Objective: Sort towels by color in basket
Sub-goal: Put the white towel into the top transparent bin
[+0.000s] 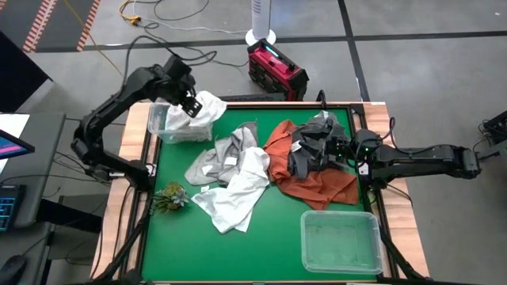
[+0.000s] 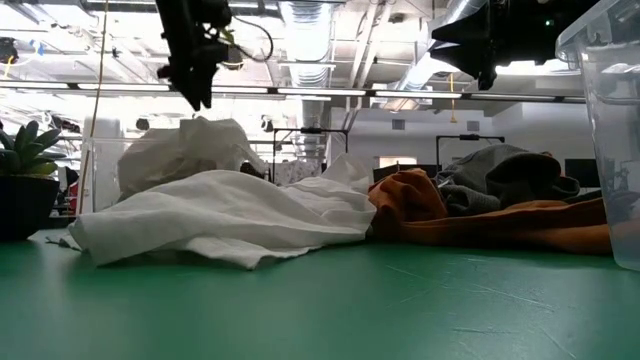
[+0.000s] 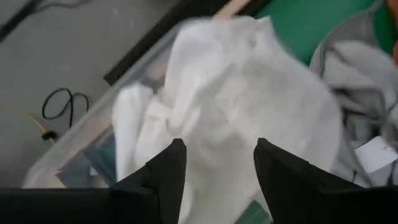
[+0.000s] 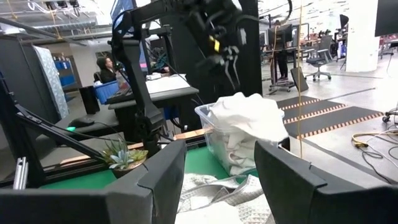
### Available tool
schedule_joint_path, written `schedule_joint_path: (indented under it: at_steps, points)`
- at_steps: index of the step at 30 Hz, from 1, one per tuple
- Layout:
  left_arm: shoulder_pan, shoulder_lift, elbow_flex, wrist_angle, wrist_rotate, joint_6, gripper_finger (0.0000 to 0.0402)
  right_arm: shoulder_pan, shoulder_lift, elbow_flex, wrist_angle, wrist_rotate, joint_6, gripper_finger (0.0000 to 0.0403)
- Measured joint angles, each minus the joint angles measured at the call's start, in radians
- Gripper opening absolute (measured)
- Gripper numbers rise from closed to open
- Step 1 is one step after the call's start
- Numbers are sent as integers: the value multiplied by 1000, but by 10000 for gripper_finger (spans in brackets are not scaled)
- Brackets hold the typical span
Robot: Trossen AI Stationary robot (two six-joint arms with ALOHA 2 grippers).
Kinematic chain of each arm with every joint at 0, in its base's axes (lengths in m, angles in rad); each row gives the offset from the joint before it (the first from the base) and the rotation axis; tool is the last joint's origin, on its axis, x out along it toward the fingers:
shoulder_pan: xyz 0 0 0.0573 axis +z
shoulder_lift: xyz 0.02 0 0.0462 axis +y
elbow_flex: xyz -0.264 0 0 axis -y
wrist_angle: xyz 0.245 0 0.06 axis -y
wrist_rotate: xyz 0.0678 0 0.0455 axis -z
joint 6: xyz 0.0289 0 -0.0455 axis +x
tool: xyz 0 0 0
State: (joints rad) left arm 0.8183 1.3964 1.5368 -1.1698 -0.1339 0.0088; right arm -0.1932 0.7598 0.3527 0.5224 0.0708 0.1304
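The white towel [image 1: 202,111] is heaped in the clear bin [image 1: 162,127] at the table's far left, spilling over its rim, directly below my left gripper [image 1: 188,101], whose fingers are partly open and hold nothing. My right gripper [image 1: 331,148] hovers over the dark grey towel [image 1: 310,146] on the orange towel [image 1: 313,182] at the right, fingers also apart. More pale towels [image 1: 234,178] lie mid-table.

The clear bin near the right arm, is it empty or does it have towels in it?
Empty: the clear bin shows only its bare see-through bottom, no cloth inside.
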Motion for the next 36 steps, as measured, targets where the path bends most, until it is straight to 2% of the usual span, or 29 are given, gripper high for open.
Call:
schedule_joint_path:
  at_steps: [4,7,12,20,25,30,36]
  points:
    - [0,-22,10,46,5,-24,174,0,0,0,0,0,-1,223]
    - [-8,-22,-10,78,58,-48,174,0,0,0,2,0,-1,223]
    - [-18,-21,-169,132,135,-89,174,3,0,0,1,0,0,223]
    - [93,-20,-445,243,140,-166,173,11,0,0,9,1,1,223]
    - [121,-21,-531,246,142,-196,173,11,0,0,28,2,1,223]
    - [116,-20,-519,237,181,-189,173,11,0,1,38,1,0,223]
    - [98,-30,-362,142,192,-159,173,11,0,1,34,1,0,223]
